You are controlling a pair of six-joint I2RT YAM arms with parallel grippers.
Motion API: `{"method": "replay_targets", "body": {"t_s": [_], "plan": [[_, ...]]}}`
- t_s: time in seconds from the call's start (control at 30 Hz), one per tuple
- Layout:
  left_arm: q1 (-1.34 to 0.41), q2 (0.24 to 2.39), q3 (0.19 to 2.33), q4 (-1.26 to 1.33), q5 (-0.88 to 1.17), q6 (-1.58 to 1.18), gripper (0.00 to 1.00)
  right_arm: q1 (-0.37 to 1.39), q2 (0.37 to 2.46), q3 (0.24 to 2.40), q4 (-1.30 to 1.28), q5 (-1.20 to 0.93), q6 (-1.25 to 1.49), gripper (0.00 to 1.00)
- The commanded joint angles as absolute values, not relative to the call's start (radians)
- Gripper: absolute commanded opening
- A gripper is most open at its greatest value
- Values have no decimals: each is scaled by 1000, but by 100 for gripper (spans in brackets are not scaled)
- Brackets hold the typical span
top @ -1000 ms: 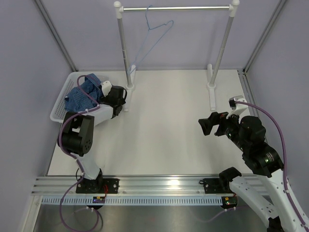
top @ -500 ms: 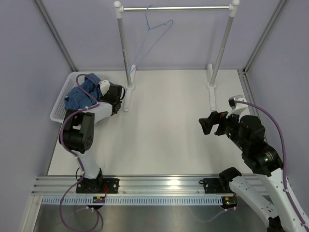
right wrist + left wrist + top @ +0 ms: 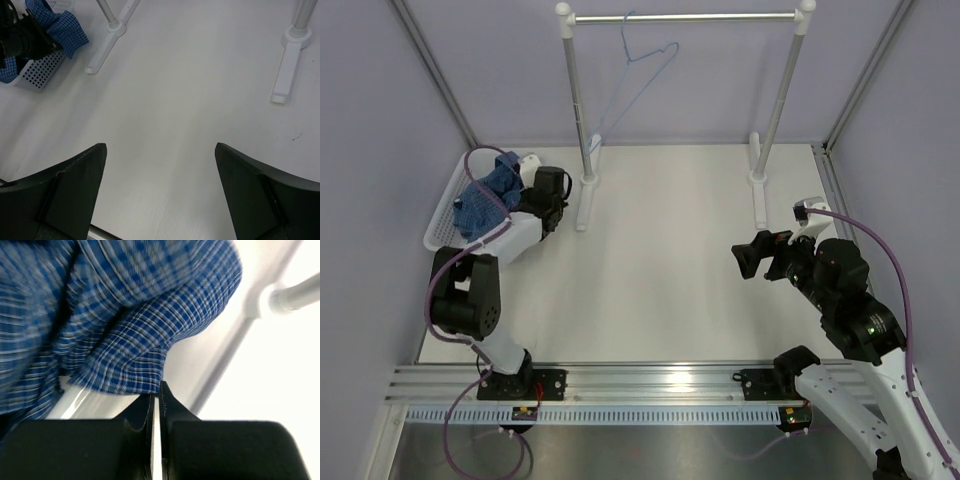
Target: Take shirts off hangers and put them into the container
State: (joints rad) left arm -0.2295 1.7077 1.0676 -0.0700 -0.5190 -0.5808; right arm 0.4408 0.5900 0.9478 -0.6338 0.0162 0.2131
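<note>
1. Shirt (image 3: 485, 195): off the hanger and bunched in the basket (image 3: 440, 212) at the table's (image 3: 660, 260) far-left corner. The heap's long axis runs from the basket's near-left to its far-right. 1 checked fold hangs over the right rim, pointing toward the rail's left foot.
2. Basket: long axis parallel to the table's left edge.
3. Hanger (image 3: 636, 88): bare, hooked on the rail (image 3: 685, 17) left of centre. It hangs skewed, with its long wire slanting down to the left.
4. Left gripper (image 3: 158, 390): at the basket's right rim, jaws closed together. The shirt's hem meets the tips; whether any cloth is pinched cannot be told.
5. Right gripper (image 3: 160, 146): jaws fully spread and holding nothing, above bare table near the right edge and well apart from the basket.
</note>
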Motion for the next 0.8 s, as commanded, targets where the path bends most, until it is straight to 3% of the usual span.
{"method": "replay_targets", "body": {"t_s": [0.0, 0.17, 0.33, 0.5, 0.77], "plan": [[-227, 1481, 1126, -75, -505, -554, 0, 449, 584, 979, -618, 34, 199, 100], [-215, 1338, 1192, -173, -595, -488, 0, 449, 594, 977, -597, 23, 199, 99], [-85, 1328, 1230, -210, -649, -439, 0, 449, 607, 985, -578, 6, 199, 99], [86, 1437, 1233, -287, -585, -498, 0, 449, 615, 1000, -583, 5, 196, 99], [155, 1706, 1269, -431, -465, -543, 0, 449, 597, 1006, -607, 8, 215, 99]]}}
